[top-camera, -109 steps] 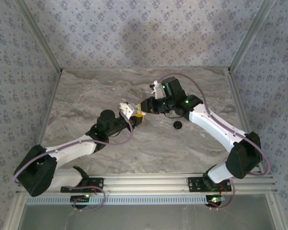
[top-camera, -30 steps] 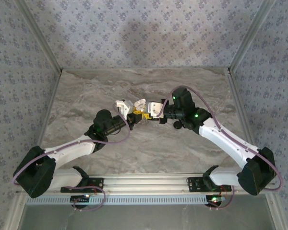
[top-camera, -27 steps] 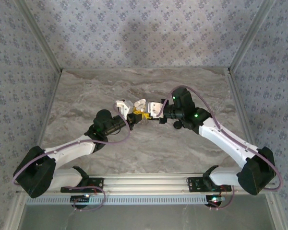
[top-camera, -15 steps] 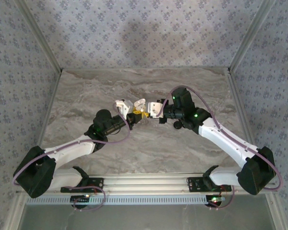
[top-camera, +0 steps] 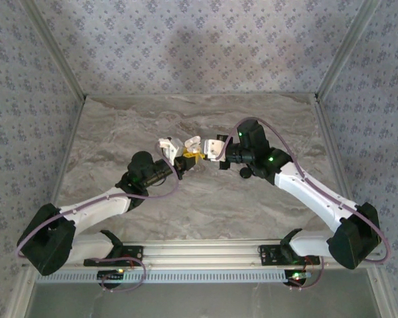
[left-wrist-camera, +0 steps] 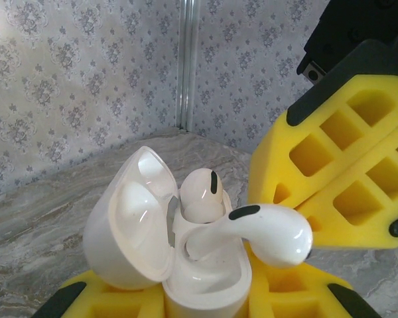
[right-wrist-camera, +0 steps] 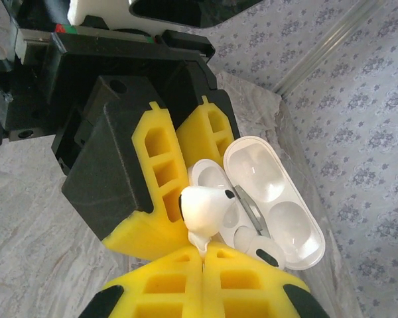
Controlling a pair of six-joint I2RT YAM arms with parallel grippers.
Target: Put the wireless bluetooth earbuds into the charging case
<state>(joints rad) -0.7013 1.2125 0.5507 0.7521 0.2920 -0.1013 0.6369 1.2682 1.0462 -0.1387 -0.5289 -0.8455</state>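
Note:
The charging case [left-wrist-camera: 205, 285] stands upright with its lid [left-wrist-camera: 129, 225] swung open to the left. My left gripper [left-wrist-camera: 205, 299] is shut on its lower body between yellow foam fingers [left-wrist-camera: 113, 301]. One earbud [left-wrist-camera: 200, 194] sits in the far slot. My right gripper [right-wrist-camera: 203, 260] is shut on the head end of the other earbud [right-wrist-camera: 204, 204]. That earbud [left-wrist-camera: 272, 232] lies tilted, its stem reaching into the case's near slot. In the right wrist view the open case [right-wrist-camera: 275, 199] lies just beyond the held earbud. From the top, both grippers [top-camera: 188, 157] [top-camera: 205, 154] meet mid-table.
The marble table [top-camera: 119, 132] has aluminium rails [top-camera: 66, 79] and patterned walls round it. A flat black round disc [top-camera: 244, 171] lies on the table just under my right wrist. Both arms reach inward from the near edge.
My right gripper has closed tighter on the earbud over the last second. Both arms have barely shifted. A few seconds ago the right wrist stood further back, angled differently.

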